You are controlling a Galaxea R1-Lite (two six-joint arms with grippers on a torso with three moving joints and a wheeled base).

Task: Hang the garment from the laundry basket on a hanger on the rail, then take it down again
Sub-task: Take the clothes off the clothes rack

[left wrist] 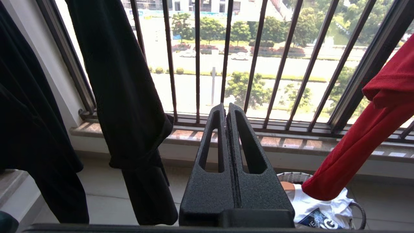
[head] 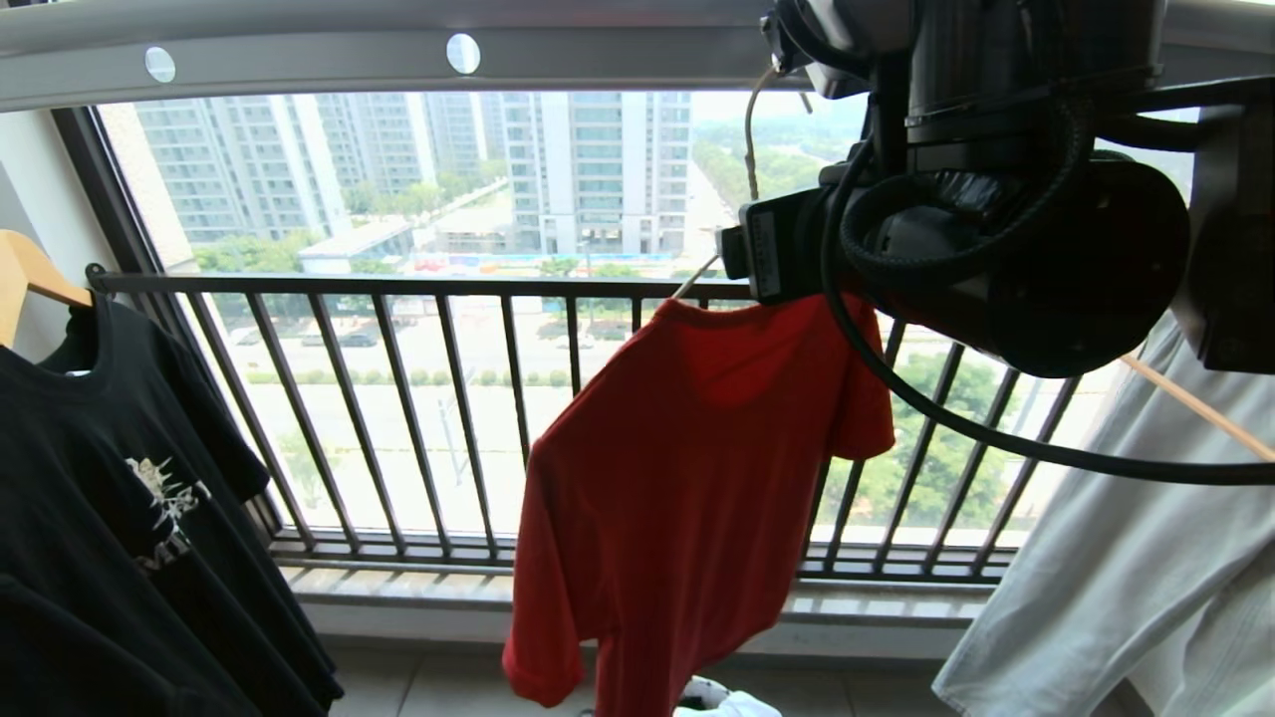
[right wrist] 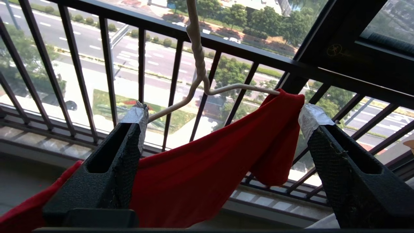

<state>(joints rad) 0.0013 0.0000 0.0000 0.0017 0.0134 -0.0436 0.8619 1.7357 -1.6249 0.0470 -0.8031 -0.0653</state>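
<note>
The red garment (head: pixel 687 478) hangs lopsided from the white wire hanger (right wrist: pixel 200 64), whose twisted neck rises toward the grey rail (head: pixel 398 50). One hanger arm runs into the red cloth (right wrist: pixel 210 168); the other arm does too. My right gripper (right wrist: pixel 224 115) is open, its taped fingertips (right wrist: pixel 139 113) wide apart on either side of the hanger and garment, gripping nothing. The right arm (head: pixel 996 249) fills the upper right of the head view. My left gripper (left wrist: pixel 226 106) is shut and empty, low down. The laundry basket (left wrist: pixel 292 177) stands on the floor below the garment (left wrist: pixel 372 129).
A black T-shirt (head: pixel 120 518) hangs on a wooden hanger (head: pixel 30 274) at the left. A pale garment (head: pixel 1126 558) hangs at the right. The black balcony railing (head: pixel 448 289) runs behind. A white T-shirt (left wrist: pixel 317 207) lies in the basket.
</note>
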